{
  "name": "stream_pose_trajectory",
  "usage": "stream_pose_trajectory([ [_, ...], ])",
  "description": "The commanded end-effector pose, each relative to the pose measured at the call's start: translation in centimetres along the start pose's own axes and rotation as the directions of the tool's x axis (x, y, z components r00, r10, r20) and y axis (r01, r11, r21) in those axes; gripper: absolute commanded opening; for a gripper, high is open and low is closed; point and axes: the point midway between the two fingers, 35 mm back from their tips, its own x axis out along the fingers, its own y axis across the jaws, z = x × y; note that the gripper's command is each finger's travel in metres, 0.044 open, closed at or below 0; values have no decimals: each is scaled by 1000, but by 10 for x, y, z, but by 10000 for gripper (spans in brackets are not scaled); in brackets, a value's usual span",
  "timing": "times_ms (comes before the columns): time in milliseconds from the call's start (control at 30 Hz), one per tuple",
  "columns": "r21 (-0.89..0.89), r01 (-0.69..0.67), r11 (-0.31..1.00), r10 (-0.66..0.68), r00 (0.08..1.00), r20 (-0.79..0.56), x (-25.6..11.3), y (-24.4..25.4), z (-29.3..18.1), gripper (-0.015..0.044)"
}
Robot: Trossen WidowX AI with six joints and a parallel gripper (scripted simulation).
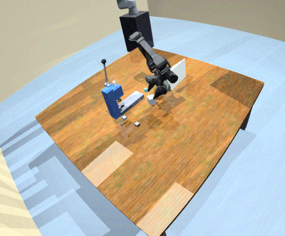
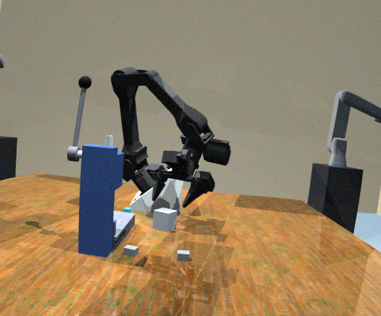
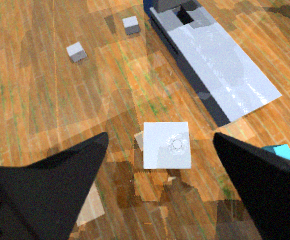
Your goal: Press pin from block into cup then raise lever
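From the left in the exterior view, we have the lever (image 1: 105,73) (image 2: 78,117) standing up beside the blue press (image 1: 111,103) (image 2: 97,200). Next comes the press bed (image 1: 132,100) (image 2: 124,220) (image 3: 225,65), reaching out from its foot. To the right of that, the block (image 1: 151,100) (image 2: 164,219) (image 3: 167,145) sits upright on the table (image 1: 162,152) (image 2: 268,272) (image 3: 25,100), near the bed but off it. Our jaws (image 1: 154,92) (image 2: 170,203) are spread wide with nothing between them. The block lies below them, between the fingertips in the wrist view, and we judge the coming move to be a further retreat up and back from it, leaving it on the table.
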Motion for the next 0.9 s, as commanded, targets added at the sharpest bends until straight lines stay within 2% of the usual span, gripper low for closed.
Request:
stream_pose_trajectory([
  [0,-10,-12,1000,10,988,-153,-24,-6,9,440],
  [700,-4,-12,1000,11,989,-149,-24,-6,9,440],
  [767,-60,-17,998,6,986,-167,-23,-6,10,440],
  [867,-289,-64,955,-10,969,-246,-21,-6,12,440],
])
